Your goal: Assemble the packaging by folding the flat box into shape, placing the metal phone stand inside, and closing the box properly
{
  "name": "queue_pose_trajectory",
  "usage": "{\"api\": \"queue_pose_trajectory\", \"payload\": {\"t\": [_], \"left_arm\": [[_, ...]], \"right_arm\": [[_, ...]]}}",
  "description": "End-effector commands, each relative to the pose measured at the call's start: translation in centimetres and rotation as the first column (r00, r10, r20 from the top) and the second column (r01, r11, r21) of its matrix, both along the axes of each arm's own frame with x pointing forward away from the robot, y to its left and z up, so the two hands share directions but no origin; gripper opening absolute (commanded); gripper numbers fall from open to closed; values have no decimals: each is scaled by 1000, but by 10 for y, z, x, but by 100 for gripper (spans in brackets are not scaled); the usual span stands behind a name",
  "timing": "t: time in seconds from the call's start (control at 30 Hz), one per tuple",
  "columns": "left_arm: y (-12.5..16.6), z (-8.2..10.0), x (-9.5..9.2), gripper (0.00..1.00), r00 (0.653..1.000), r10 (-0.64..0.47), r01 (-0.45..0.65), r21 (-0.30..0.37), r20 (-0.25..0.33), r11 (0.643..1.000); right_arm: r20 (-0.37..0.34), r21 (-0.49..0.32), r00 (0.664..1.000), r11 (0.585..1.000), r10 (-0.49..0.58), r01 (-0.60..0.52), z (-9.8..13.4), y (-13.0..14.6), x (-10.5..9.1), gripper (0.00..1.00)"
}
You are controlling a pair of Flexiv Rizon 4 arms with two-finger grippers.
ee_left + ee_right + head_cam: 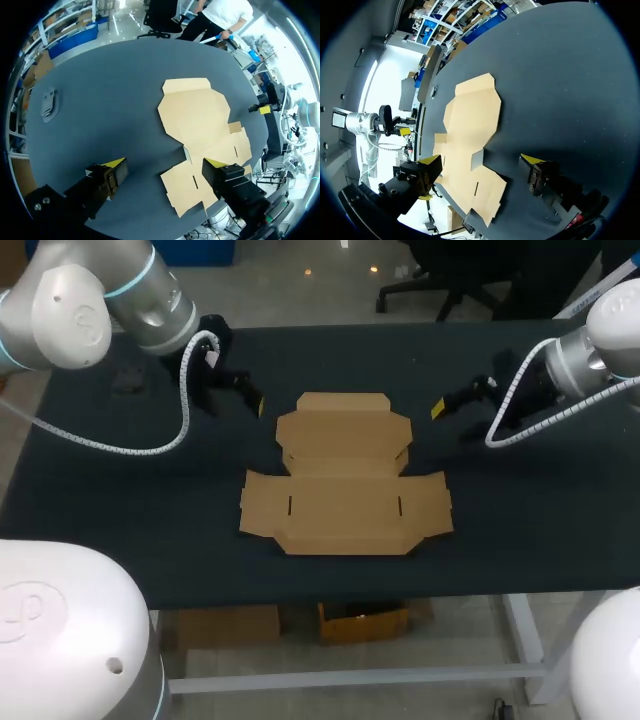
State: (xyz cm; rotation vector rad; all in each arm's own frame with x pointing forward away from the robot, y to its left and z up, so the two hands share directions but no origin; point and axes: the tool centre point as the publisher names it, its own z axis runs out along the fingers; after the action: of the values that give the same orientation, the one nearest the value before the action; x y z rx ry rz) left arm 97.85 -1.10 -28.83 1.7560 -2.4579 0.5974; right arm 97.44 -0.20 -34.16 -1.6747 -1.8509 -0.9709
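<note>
The flat cardboard box (345,475) lies unfolded in the middle of the black table, flaps spread out. It also shows ahead of my left gripper (195,115) and ahead of my right gripper (470,125). A dark grey metal phone stand (127,380) lies flat near the table's far left corner, well off to the side of the box (50,104). My left gripper (250,395) hovers open just left of the box's far flap, holding nothing (164,163). My right gripper (455,400) hovers open to the right of the box, also with nothing in it (481,160).
The black table top (540,510) carries only the box and the stand. Bare cloth lies to the right of the box and along the front edge. My right gripper's yellow tip (264,108) shows across the box in the left wrist view.
</note>
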Motion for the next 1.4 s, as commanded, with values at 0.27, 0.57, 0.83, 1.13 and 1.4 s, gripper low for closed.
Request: {"api": "queue_pose_trajectory", "payload": {"t": [0.27, 0.57, 0.83, 1.13, 1.4], "left_arm": [[-1, 0, 1, 100, 1000, 0, 0, 5, -2, 1000], [-7, 2, 10, 100, 997, -67, 70, -81, 32, 994], [-7, 5, 22, 100, 995, -93, 97, -116, 41, 989], [-14, 3, 32, 100, 994, -96, 101, -124, 47, 987], [-12, 5, 35, 100, 994, -93, 99, -133, 51, 986]], "right_arm": [[-5, 15, 1000, 1000, 11, -11, -1, -2, 3, 100], [-45, 33, 999, 999, 20, -18, -14, 13, 22, 100], [-83, 99, 997, 995, -2, 10, -31, 18, 29, 100], [-87, 126, 996, 991, -36, 47, -40, 26, 33, 71], [-91, 132, 994, 989, -53, 65, -44, 36, 41, 47]]}}
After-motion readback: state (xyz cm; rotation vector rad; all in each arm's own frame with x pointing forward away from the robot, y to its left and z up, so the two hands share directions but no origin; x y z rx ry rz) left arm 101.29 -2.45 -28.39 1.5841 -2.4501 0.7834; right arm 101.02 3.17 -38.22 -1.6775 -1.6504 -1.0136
